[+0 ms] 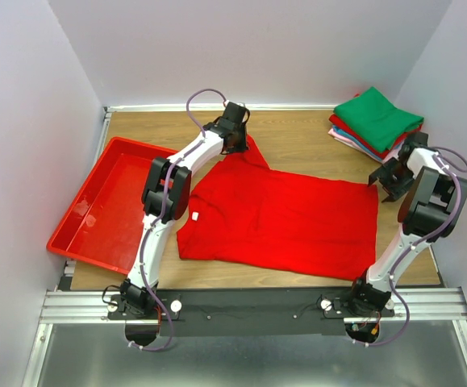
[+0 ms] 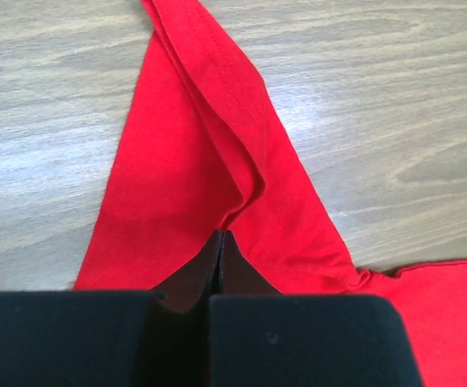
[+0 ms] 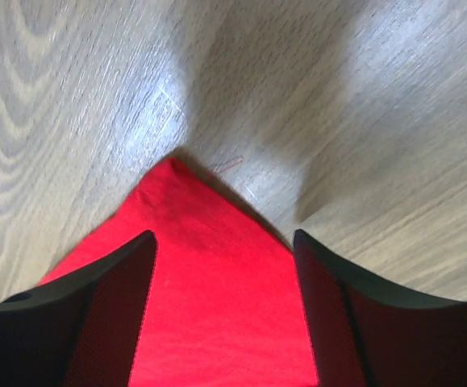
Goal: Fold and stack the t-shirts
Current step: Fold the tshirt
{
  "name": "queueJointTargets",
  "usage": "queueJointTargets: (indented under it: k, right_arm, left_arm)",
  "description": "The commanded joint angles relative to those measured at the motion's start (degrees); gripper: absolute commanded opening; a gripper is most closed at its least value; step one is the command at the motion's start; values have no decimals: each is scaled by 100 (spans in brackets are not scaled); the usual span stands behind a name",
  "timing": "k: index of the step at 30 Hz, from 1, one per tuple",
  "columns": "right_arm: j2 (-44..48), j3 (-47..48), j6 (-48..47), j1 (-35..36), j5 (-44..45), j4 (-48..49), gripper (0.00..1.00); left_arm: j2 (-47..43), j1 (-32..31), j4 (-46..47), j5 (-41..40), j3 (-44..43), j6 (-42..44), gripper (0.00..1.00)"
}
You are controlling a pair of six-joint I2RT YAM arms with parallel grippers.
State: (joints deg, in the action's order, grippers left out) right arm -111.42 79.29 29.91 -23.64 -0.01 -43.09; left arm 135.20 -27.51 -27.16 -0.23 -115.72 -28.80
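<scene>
The left arm (image 1: 168,189) is reaching far forward from its base, nearly straightened. The left gripper (image 2: 221,242) is pointing steeply down with its jaws pressed fully together, pinching a raised fold of the red t-shirt (image 2: 177,177). The right arm (image 1: 427,201) is reaching forward and out from its base, bent at the elbow, and the right gripper (image 3: 221,242) is hanging low with its jaws standing well apart, both fingers (image 3: 104,306) angling downward.

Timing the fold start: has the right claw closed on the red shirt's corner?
No: the right claw stands with jaws apart, either side of a corner of the red t-shirt.
</scene>
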Motion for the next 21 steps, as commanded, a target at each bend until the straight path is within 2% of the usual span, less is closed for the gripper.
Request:
queueJointTargets:
  k: [1,6,16,19,21]
  right_arm:
    - [-187,-27,6,-36,36,239,72]
    - [-249,-185,6,-27,-131,520,65]
    - [-530,-36,-20,-36,-227,846,57]
    - [-583,-36,-55,-36,-271,881,52]
    - [-574,-88,-64,-27,-341,890,41]
  left_arm:
    - [-310,0,-114,234,-170,-47,0]
    - [-283,0,-158,287,-240,-47,0]
    - [-310,17,-237,295,-302,-47,0]
    - [-327,17,-237,295,-319,-56,0]
    - [-336,17,-246,295,-319,-73,0]
